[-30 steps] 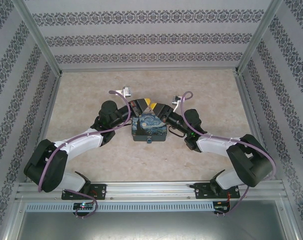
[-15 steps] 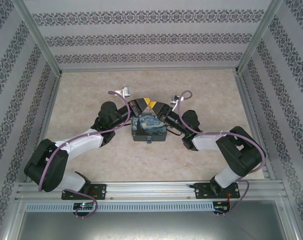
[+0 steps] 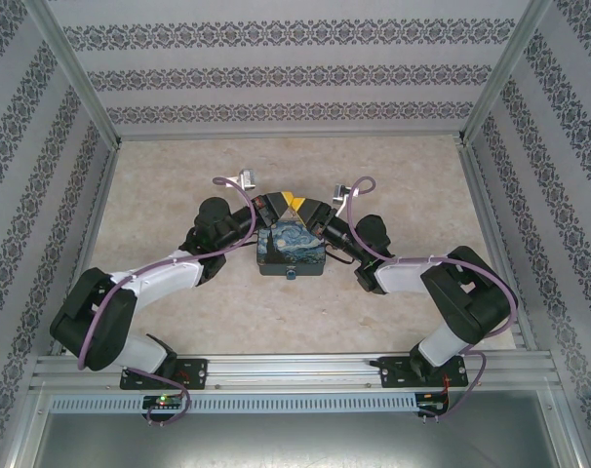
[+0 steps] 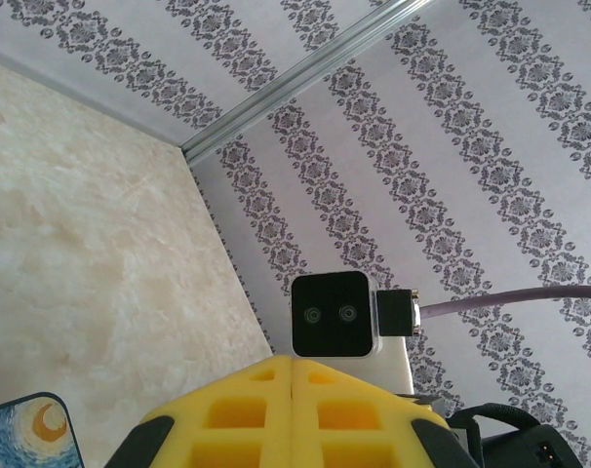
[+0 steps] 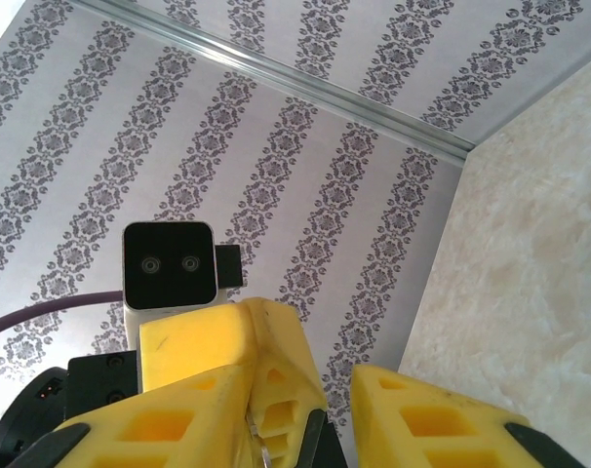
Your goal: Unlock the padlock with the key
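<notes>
Left arm (image 3: 164, 276) and right arm (image 3: 413, 275) reach forward, elbows out, wrists turned inward. Left gripper (image 4: 293, 375) closed flush. Right gripper (image 5: 300, 370) jaws apart, left gripper's tip between them.

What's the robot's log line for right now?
left fingers: shut | right fingers: apart | both behind painted box | padlock: box front, untouched

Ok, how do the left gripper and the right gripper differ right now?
The left gripper is shut, no gap; the right gripper stands open, a gap showing. The left gripper's tip appears to sit between the right gripper's jaws, not the reverse. Both have yellow fingers and meet just behind the painted box.
</notes>
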You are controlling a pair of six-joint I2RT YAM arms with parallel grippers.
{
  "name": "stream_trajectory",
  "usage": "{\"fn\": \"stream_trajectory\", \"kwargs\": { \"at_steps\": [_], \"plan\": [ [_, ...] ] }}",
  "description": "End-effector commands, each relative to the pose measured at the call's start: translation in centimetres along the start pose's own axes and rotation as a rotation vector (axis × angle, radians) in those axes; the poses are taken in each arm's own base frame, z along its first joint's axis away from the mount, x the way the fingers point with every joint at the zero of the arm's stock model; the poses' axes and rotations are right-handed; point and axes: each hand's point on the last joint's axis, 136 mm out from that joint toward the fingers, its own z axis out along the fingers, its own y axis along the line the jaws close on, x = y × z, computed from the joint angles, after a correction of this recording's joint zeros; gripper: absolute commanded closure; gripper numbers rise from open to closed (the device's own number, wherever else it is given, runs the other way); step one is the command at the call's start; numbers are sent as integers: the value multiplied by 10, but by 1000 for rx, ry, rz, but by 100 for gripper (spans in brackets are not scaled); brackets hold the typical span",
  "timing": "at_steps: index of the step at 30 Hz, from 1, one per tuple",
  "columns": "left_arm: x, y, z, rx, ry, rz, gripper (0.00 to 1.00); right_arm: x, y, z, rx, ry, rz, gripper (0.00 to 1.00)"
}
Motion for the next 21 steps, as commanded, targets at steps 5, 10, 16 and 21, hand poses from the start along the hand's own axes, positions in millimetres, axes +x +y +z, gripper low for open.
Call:
{"fn": "stream_trajectory", "kwargs": {
  "at_steps": [5,10,16,21],
  "plan": [
    [-6,7,8,-15,-9,-54,100,7,13,1,-64,26,-20,67],
    [-7,8,9,-15,-15,-73,100,10,9,3,-56,35,-12,70],
    [-8,9,10,-20,-19,-74,100,13,4,2,-46,42,-8,72],
    [-9,11,10,-26,-20,-76,100,15,2,0,-37,43,-6,70]
  ]
}}
